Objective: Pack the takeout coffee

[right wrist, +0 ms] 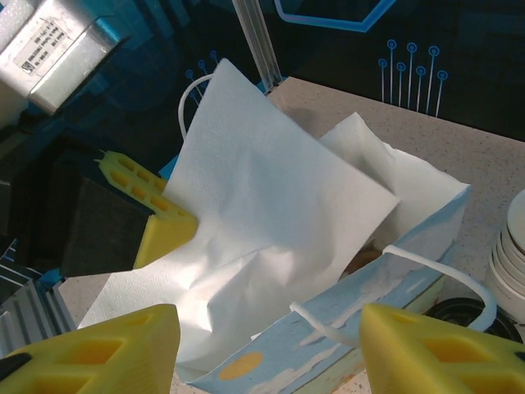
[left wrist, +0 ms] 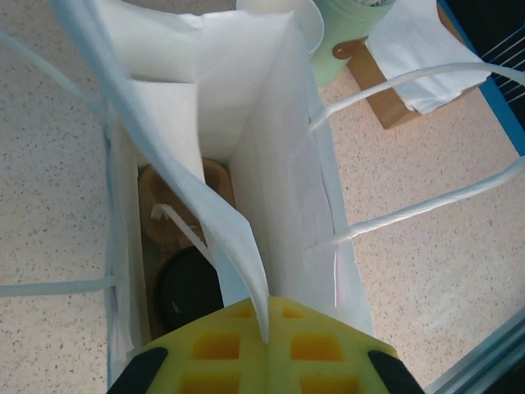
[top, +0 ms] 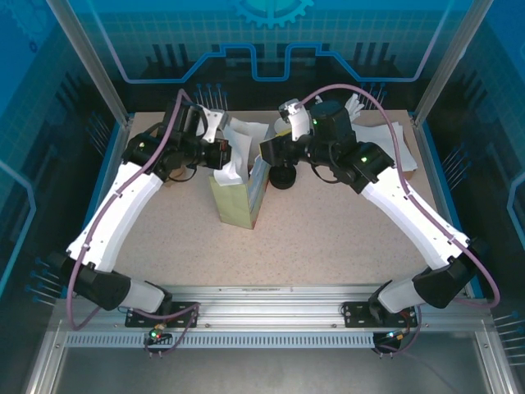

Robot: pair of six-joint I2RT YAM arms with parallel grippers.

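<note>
The paper bag [top: 238, 205] stands open mid-table, its blue printed side [right wrist: 328, 336] facing the right wrist camera. Deep inside it, the round black lid of the takeout coffee [left wrist: 187, 287] lies next to a brown cardboard holder [left wrist: 176, 201]; the cup's sides are hidden. My left gripper [left wrist: 268, 328] hovers over the bag's mouth, shut on a white napkin [right wrist: 262, 213] that hangs down into the opening. My right gripper [right wrist: 262, 353] is open at the bag's right side, with the bag's rim and one handle [right wrist: 410, 267] between its fingers, not touching them.
A black round piece [top: 283, 176] sits on the table just right of the bag, beside a stack of white cups [right wrist: 513, 263]. A wooden board [left wrist: 385, 103] with napkins lies at the back right. Blue walls and metal posts enclose the table.
</note>
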